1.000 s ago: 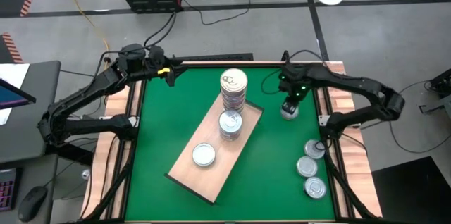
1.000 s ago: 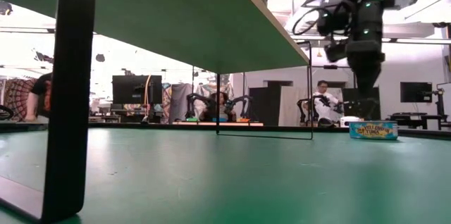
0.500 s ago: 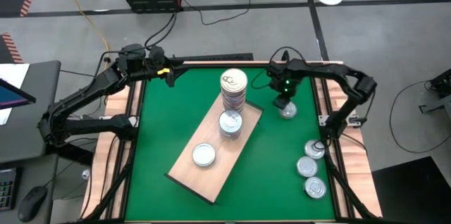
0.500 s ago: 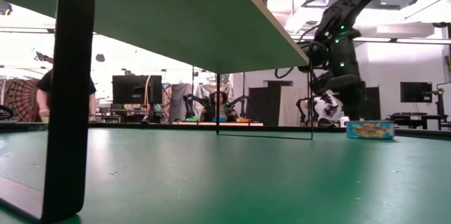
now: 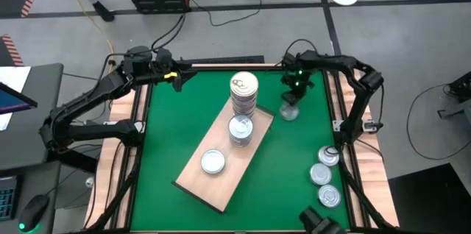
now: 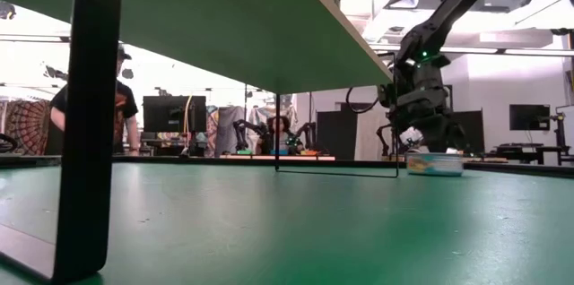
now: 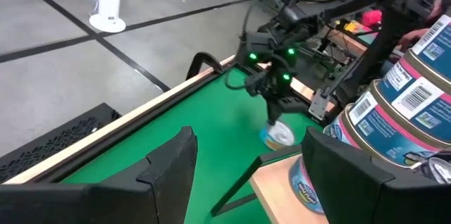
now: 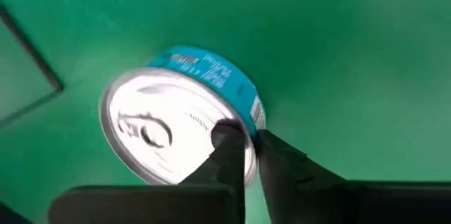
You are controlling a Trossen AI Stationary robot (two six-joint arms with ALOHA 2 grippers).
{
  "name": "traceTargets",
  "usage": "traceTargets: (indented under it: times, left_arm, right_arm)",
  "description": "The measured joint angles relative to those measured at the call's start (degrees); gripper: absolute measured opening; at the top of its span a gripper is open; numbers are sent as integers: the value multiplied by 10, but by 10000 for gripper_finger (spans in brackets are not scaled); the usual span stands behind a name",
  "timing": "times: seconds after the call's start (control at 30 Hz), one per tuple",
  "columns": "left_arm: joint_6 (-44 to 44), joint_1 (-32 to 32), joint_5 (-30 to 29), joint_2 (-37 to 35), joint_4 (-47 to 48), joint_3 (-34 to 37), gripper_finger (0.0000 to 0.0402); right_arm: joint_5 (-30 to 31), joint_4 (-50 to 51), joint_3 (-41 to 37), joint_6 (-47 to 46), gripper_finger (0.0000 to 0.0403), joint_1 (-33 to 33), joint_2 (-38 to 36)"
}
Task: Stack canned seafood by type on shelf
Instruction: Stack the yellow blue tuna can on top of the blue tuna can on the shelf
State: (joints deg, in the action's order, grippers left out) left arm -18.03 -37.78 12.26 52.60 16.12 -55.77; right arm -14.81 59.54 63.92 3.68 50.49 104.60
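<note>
High view, left to right: the left gripper (image 5: 176,76) waits at the table's far-left corner, fingers apart. On the shelf (image 5: 193,182) stand a single tin, a short stack and a tall stack (image 5: 244,94). The right gripper (image 5: 291,101) has come down, pinching a blue-sided tin (image 8: 176,122) by its rim, and now brings it just beside the shelf's far end, so stacking looks close.

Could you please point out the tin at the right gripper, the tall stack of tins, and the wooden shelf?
tin at the right gripper (image 8: 165,129): right wrist view, on its silver pull-tab lid.
tall stack of tins (image 5: 244,84): high view, on the top tin's lid.
wooden shelf (image 5: 210,186): high view, on bare board near its end.
</note>
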Motion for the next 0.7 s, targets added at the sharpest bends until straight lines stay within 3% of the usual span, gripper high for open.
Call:
traceTargets:
  times: [0.17,0.33,0.63,0.7]
  left_arm:
    - [11,0,1,0,0,0,244]
    - [29,0,-8,0,0,0,244]
    - [43,0,-19,0,-1,0,244]
    - [43,0,-29,0,-1,0,244]
  right_arm:
    - [34,0,38,7,44,57,-10]
    - [25,23,64,33,26,98,-13]
    - [24,32,64,61,37,109,-12]
    - [25,33,64,72,20,99,-12]
